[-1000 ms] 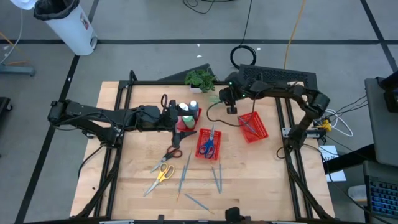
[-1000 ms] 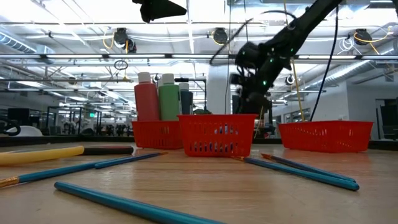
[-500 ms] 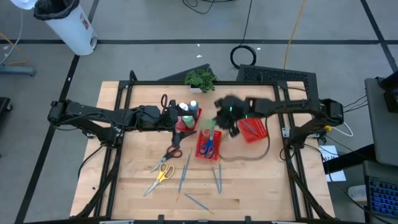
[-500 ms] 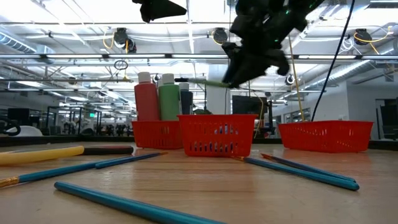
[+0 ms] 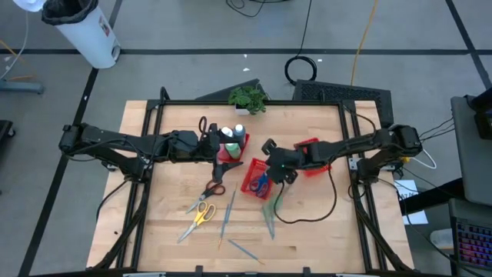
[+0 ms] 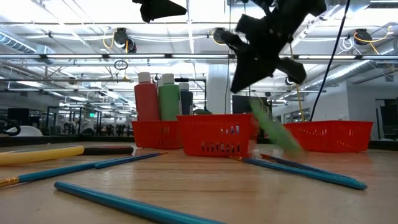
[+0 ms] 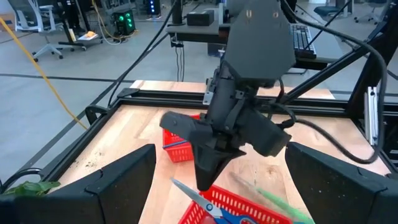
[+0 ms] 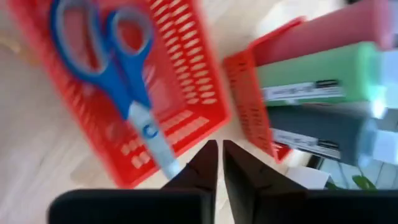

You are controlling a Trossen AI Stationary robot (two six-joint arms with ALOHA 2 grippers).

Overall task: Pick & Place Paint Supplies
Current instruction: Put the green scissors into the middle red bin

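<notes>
Wooden tabletop (image 5: 161, 238) carries loose brushes (image 5: 228, 211), yellow-handled scissors (image 5: 201, 215) and red mesh trays. Over the middle tray (image 5: 247, 185), which holds blue-handled scissors (image 8: 118, 68), the right gripper (image 5: 270, 175) hangs with fingers pressed together, empty; a green brush (image 6: 273, 134) shows tilted just below it. Beside the paint bottles (image 6: 158, 96), the left gripper (image 5: 223, 146) waits, spread wide.

The table (image 5: 307, 231) is pale, smooth wood with a matt look. The red trays (image 8: 186, 81) are plastic mesh full of small holes. The blue scissors (image 8: 127, 74) have shiny plastic handles. The paint bottles (image 8: 317, 74) look like smooth plastic with paper labels.
</notes>
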